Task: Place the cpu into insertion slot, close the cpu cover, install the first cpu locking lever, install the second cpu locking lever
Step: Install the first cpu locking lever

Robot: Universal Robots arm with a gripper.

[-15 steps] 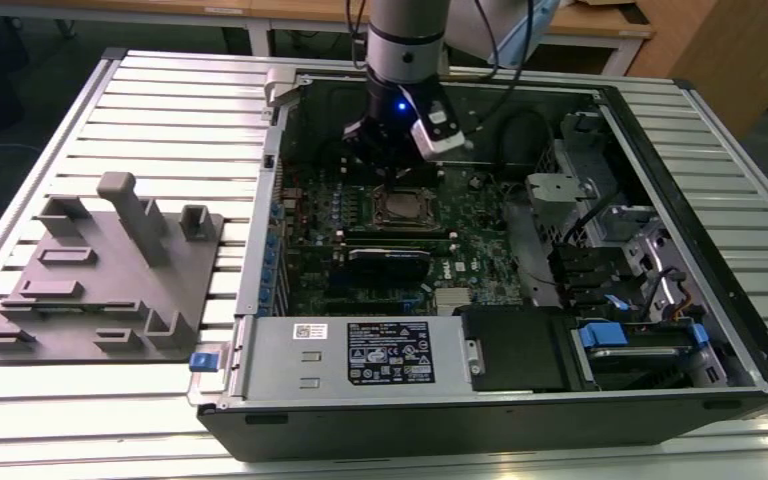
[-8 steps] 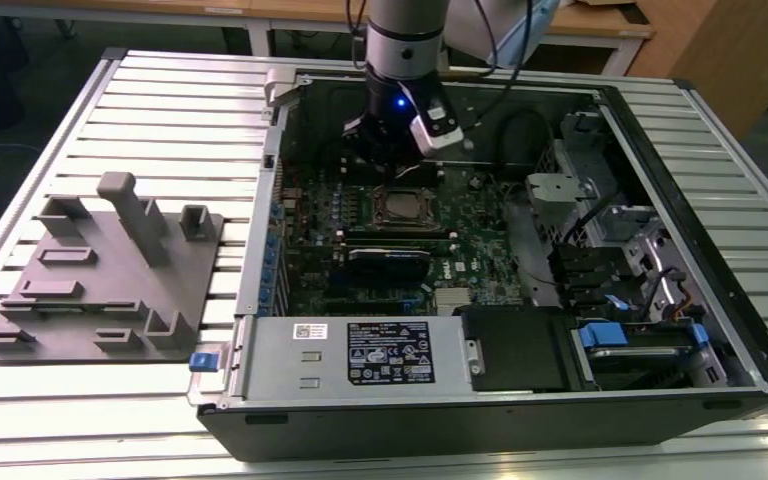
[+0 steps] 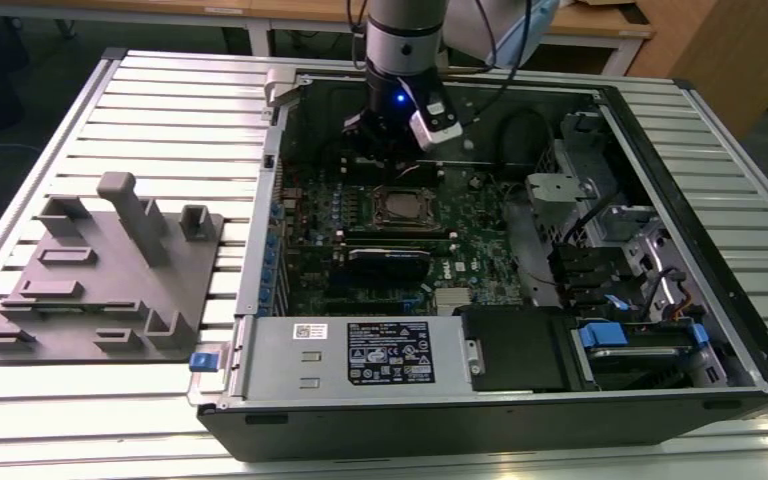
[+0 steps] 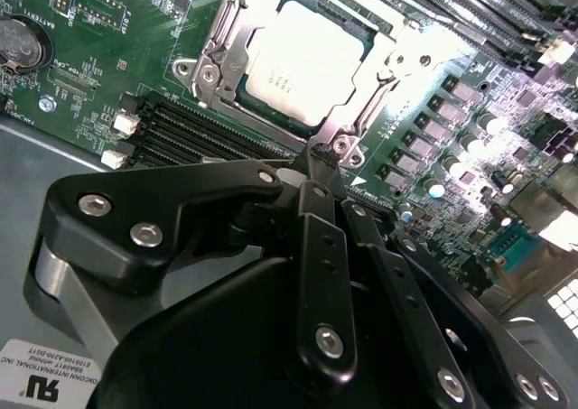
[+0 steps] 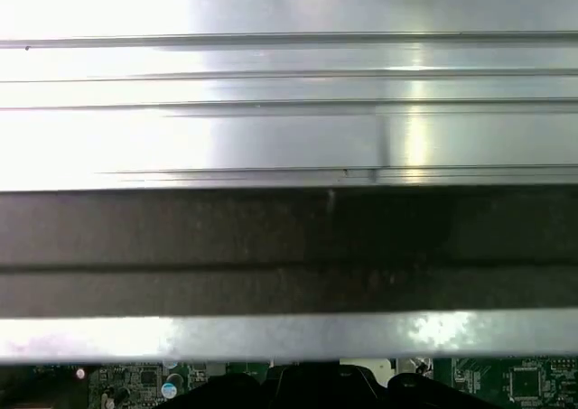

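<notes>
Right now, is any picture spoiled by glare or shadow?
First wrist view: strong glare whitens the slatted metal table, with a dark band beneath. Second wrist view: the cpu gleams, and the gripper is a dark foreground. Exterior view: even light, with the computer case shadowed inside.

Case wall (image 3: 544,87) close beside end effector (image 4: 318,156); open room above cpu cover (image 4: 221,52); black card (image 3: 387,262) beyond.

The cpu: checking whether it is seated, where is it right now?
In the second wrist view the cpu lies framed by the cpu cover on the green board, just past the gripper.
</notes>
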